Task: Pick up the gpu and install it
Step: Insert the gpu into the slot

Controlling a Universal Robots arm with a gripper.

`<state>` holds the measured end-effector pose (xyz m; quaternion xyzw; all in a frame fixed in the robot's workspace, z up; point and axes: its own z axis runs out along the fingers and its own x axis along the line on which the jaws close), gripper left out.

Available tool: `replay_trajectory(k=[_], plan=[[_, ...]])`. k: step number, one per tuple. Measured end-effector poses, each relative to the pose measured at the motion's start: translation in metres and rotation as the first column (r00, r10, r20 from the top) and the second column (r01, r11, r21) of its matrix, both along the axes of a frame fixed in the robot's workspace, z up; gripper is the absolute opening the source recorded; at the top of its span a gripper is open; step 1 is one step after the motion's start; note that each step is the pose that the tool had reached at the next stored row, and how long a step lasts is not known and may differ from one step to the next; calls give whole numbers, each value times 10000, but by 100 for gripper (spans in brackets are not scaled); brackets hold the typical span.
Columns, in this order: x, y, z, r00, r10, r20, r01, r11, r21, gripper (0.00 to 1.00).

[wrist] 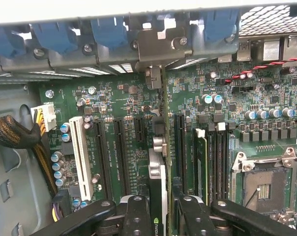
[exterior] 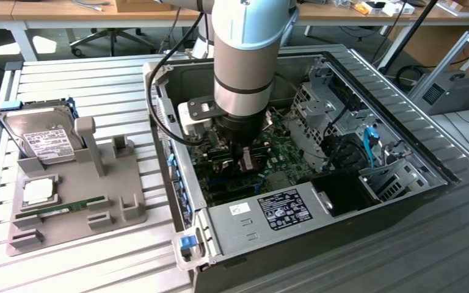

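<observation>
The gpu (wrist: pixel 159 169) appears edge-on in the wrist view, a thin green card standing upright over the motherboard (wrist: pixel 114 98) between two black expansion slots. Its silver end bracket (wrist: pixel 156 46) lies against the case's rear wall. My gripper (wrist: pixel 161 204) is shut on the card, with a black finger (wrist: pixel 136 214) on either side. In the exterior view the arm reaches straight down into the open computer case (exterior: pixel 381 91), and the gripper (exterior: pixel 241 155) holds the gpu (exterior: pixel 253 162) low over the board.
A grey stand (exterior: pixel 120 207) at the exterior view's left carries a hard drive (exterior: pixel 46 141), a processor (exterior: pixel 37 192) and a memory stick (exterior: pixel 59 209). Around the card are a white slot (wrist: pixel 82 152), a braided cable (wrist: pixel 15 135), a processor socket (wrist: pixel 261 182) and blue bracket clips (wrist: pixel 109 32).
</observation>
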<state>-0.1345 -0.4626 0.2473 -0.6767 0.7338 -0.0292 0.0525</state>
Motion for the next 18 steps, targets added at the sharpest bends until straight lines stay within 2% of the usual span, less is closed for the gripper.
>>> replay_trajectory(k=[15,17,18], plan=[[0,0,0,10000,-2,-1,2,10000,0,27],[-2,1,-3,10000,-4,3,4,10000,6,28],[-1,1,-4,10000,-2,5,2,10000,7,33]])
